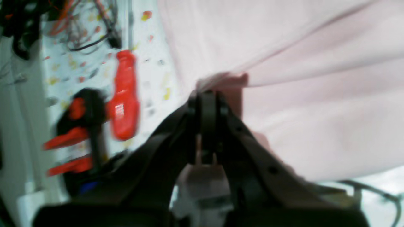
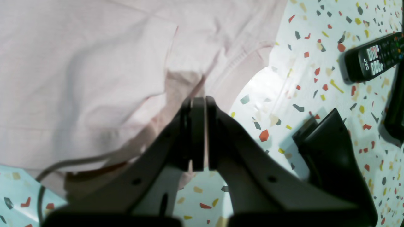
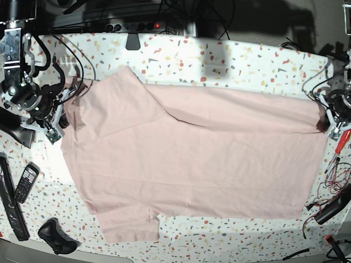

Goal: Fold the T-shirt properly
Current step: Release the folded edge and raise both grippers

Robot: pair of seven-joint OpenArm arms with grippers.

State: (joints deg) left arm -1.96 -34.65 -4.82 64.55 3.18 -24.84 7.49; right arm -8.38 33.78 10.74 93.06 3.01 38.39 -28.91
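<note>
The pale pink T-shirt (image 3: pixel 192 159) lies spread over the speckled table (image 3: pixel 247 60), plain side up, one sleeve at the front left. No lettering shows. My right gripper (image 2: pixel 198 101) is shut on a bunched edge of the T-shirt (image 2: pixel 79 78) near the collar; in the base view this gripper (image 3: pixel 70 98) is at the shirt's left end. My left gripper (image 1: pixel 206 94) is shut on a pinched edge of the T-shirt (image 1: pixel 315 94); in the base view it (image 3: pixel 324 118) is at the shirt's right end. A long crease runs across the cloth between the two grippers.
A black remote (image 2: pixel 372 56) and a black holder (image 2: pixel 331 142) lie right of my right gripper. A red screwdriver (image 1: pixel 124 94), a black-and-red clamp (image 1: pixel 79 126) and cables (image 3: pixel 334 175) lie by my left gripper. A handset (image 3: pixel 26 183) and a power strip (image 3: pixel 131 26) sit at the edges.
</note>
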